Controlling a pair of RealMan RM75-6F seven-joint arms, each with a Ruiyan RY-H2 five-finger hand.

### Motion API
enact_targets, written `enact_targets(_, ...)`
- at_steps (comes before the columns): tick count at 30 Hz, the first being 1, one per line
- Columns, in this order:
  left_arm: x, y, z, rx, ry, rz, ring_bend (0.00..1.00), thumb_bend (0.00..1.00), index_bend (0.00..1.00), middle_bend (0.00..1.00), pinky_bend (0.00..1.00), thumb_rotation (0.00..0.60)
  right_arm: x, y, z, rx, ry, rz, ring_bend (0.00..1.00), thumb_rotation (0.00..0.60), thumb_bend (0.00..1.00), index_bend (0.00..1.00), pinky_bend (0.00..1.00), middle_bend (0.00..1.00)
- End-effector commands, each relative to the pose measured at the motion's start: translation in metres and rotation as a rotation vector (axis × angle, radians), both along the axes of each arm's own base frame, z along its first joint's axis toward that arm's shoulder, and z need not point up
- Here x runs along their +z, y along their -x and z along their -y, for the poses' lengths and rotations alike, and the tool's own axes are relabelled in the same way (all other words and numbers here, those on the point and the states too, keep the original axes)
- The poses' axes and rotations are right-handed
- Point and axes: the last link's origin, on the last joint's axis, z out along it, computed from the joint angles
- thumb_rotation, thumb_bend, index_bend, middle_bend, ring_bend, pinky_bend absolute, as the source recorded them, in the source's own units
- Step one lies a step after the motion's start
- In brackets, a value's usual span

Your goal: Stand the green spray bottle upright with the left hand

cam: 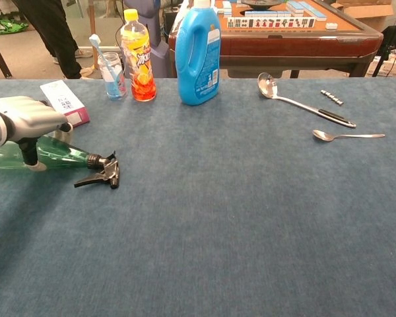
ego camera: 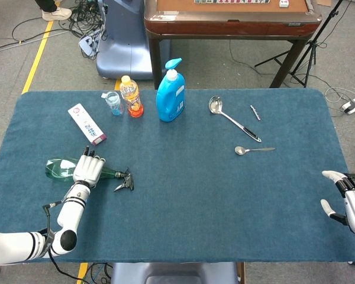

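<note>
The green spray bottle (ego camera: 58,168) lies on its side at the table's left, its black trigger head (ego camera: 123,181) pointing right. My left hand (ego camera: 89,170) lies over the bottle's middle. In the chest view the left hand (cam: 26,119) wraps the green spray bottle (cam: 59,153), with the thumb in front and the fingers behind it. My right hand (ego camera: 350,198) hovers above the table's near right edge with its fingers spread and nothing in it. The chest view does not show it.
Along the far side stand a white box (ego camera: 87,123), a cup with a toothbrush (ego camera: 113,102), an orange drink bottle (ego camera: 131,96) and a blue detergent bottle (ego camera: 170,92). A ladle (ego camera: 232,117) and a spoon (ego camera: 253,150) lie at the right.
</note>
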Motion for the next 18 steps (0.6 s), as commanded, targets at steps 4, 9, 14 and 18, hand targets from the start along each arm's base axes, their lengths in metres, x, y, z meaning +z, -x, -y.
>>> enact_targets(4,0.023,-0.007,0.0,-0.023,-0.035,0.19,0.15,0.29,0.4,0.36,0.0,0.6,0.001,-0.001,-0.001,0.002,0.003,-0.001,0.2,0.6,0.28,0.24,0.25,0.27)
enact_targets(9,0.047,-0.013,0.002,-0.026,-0.052,0.423,0.15,0.29,0.41,0.36,0.0,0.6,-0.001,-0.002,-0.001,0.006,0.0,0.003,0.2,0.6,0.28,0.24,0.25,0.27)
enact_targets(14,0.061,-0.018,0.005,-0.035,-0.067,0.697,0.15,0.29,0.41,0.37,0.0,0.6,-0.001,-0.002,0.0,0.009,-0.002,0.001,0.2,0.6,0.28,0.24,0.25,0.27)
enact_targets(18,0.064,-0.02,0.007,-0.04,-0.058,0.898,0.14,0.29,0.4,0.37,0.0,0.6,-0.001,-0.003,0.0,0.01,-0.003,0.0,0.2,0.6,0.28,0.24,0.25,0.27)
